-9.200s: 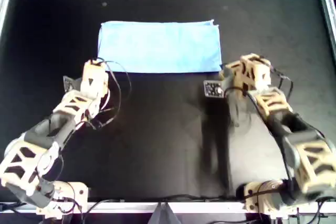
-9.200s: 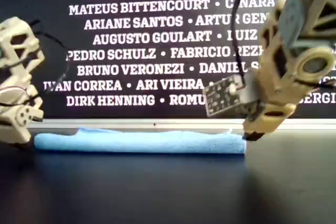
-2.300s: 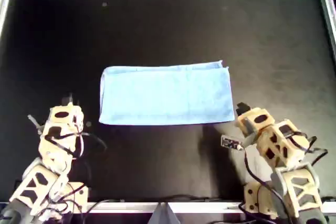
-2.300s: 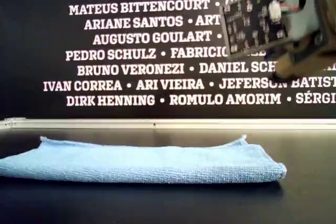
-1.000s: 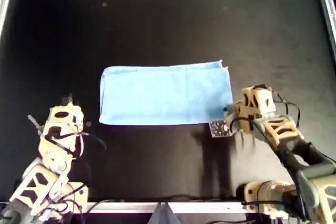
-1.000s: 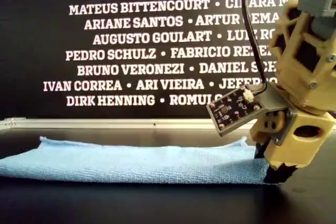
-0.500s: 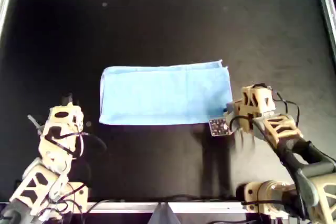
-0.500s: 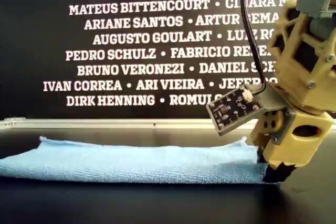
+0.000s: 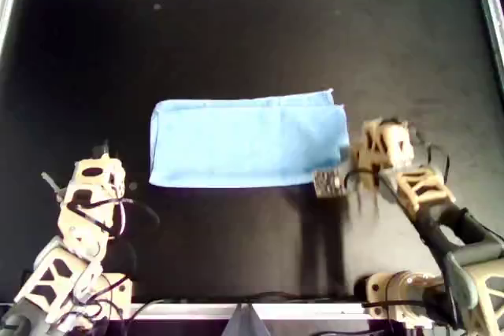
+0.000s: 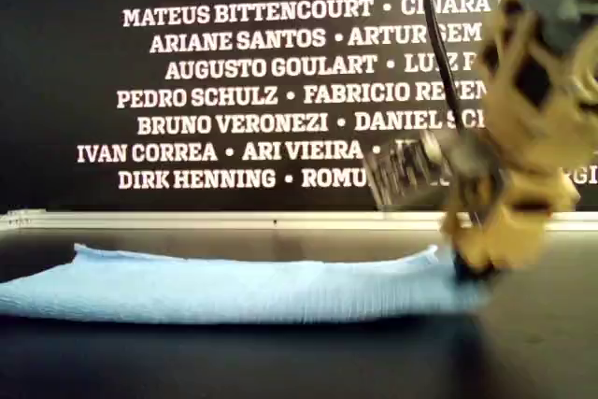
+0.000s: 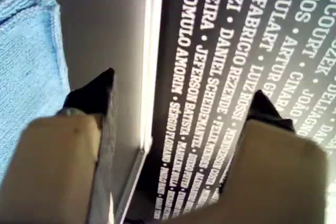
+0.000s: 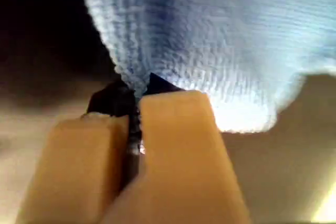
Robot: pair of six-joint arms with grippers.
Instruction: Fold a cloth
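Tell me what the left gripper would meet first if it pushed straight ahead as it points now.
Probably nothing nearby. The left gripper, jaws open, aims past the thin light-blue fabric cloth toward the metal table rim and lettered black wall beyond; depth is unclear.

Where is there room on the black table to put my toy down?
Plenty of bare table lies between the cloth and the far rail, overhead. It is crowded at the cloth's right end, where the right gripper pinches it.
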